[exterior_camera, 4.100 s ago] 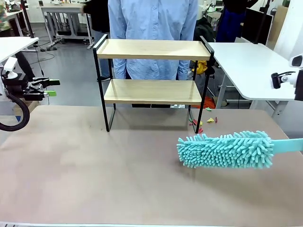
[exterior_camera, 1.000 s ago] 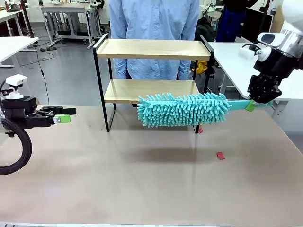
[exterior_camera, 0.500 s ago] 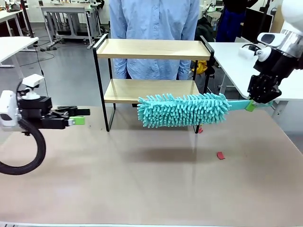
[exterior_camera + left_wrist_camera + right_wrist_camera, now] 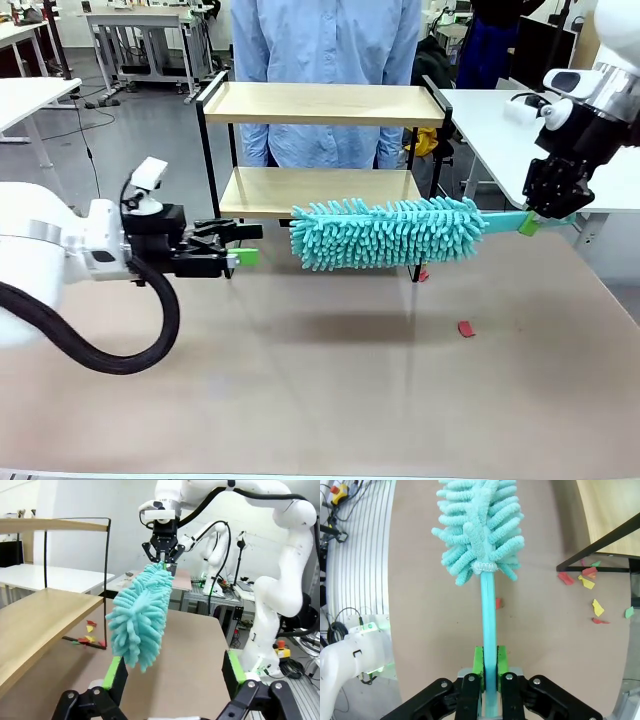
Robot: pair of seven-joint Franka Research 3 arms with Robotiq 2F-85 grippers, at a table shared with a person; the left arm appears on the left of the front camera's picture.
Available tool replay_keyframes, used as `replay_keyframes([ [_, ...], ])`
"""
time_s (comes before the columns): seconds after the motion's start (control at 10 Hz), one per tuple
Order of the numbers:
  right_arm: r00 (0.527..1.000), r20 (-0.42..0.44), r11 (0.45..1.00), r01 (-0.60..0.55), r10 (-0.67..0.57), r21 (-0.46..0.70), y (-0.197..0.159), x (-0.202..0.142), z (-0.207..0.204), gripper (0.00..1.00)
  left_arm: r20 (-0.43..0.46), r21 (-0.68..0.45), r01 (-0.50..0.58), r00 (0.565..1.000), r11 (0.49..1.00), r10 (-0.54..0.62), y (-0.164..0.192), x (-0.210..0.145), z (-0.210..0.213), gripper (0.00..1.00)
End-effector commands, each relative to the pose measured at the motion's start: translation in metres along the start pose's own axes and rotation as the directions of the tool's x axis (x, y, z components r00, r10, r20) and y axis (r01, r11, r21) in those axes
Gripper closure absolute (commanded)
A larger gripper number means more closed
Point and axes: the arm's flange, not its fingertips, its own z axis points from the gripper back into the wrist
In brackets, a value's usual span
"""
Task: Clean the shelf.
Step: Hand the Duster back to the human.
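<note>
1. Fingers of the right gripper (image 4: 489, 672) are clamped tight on the thin teal handle of the duster (image 4: 385, 232), with the green pads pressed against it on both sides.
2. The duster's fluffy head is held up off the table (image 4: 320, 400), roughly level, in front of the shelf's lower board.
3. The left gripper (image 4: 240, 245) is spread wide with nothing in it, fingers pointed sideways at the near end of the duster head, just beside the shelf's left front leg.
4. The shelf (image 4: 322, 150) is stood at the far edge of the table, both wooden boards bare, with a person in a light blue shirt (image 4: 325, 60) right behind it.
5. Small coloured scraps (image 4: 590, 580) are scattered on the table by the shelf's right foot, plus one red bit (image 4: 465, 328) lying farther out.
</note>
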Motion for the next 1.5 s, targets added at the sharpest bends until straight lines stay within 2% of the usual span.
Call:
replay_keyframes([
  [0.0,1.000,0.011,1.000,0.006,-0.006,-0.002,0.000,0.000,0.002,0.87,0.027,0.038,0.029,0.999,0.999,-0.030,0.013,-0.005,-0.015,0.00],
  [0.2,1.000,0.011,1.000,0.006,-0.006,-0.002,0.000,0.000,0.002,0.87,0.027,0.038,0.037,0.999,0.999,-0.038,0.023,-0.008,-0.032,0.00],
  [0.5,1.000,0.011,1.000,0.006,-0.006,-0.002,0.000,0.000,0.002,0.87,-0.017,0.054,0.044,0.999,0.998,-0.044,0.040,-0.011,-0.056,0.00],
  [0.8,1.000,0.011,1.000,0.006,-0.006,-0.002,0.000,0.000,0.002,0.87,-0.007,0.001,0.020,1.000,1.000,-0.020,0.050,-0.008,-0.079,0.00],
  [1.4,1.000,0.011,1.000,0.006,-0.006,-0.002,0.000,0.000,0.002,0.87,-0.003,-0.066,-0.012,1.000,0.998,0.012,0.039,-0.016,-0.127,0.00],
])
